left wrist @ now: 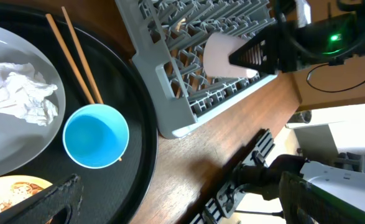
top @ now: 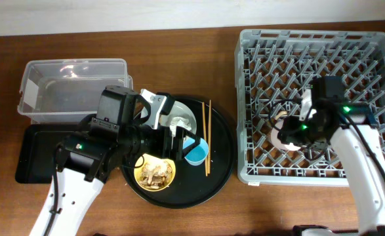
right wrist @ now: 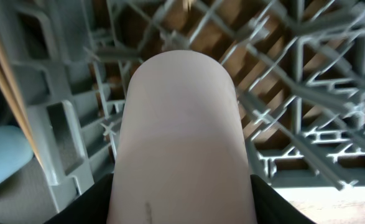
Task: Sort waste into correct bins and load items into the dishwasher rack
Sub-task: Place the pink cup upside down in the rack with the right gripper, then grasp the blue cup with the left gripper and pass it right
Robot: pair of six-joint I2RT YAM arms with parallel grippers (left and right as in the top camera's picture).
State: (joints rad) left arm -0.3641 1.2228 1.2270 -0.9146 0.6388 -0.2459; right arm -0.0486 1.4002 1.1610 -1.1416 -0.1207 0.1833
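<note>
My right gripper [top: 297, 131] is opening around the pink cup [right wrist: 182, 137], which is on its side over the pegs of the grey dishwasher rack [top: 317, 39]. My left gripper [left wrist: 182, 205] is wide open and empty above the round black tray [top: 222, 164]. On that tray are the light blue cup [left wrist: 96, 135], two chopsticks [left wrist: 76, 56], the pale plate [left wrist: 2, 43] with the white tissue [left wrist: 17, 93], and the yellow bowl [top: 155, 172] of beige food scraps. The clear tub [top: 74, 88] and the shallow black tray [top: 35, 154] are at the left. The wrapper is out of view.
The rack's near wall [left wrist: 170, 81] stands close to the round tray's right edge. The table's front edge runs just below the rack and tray.
</note>
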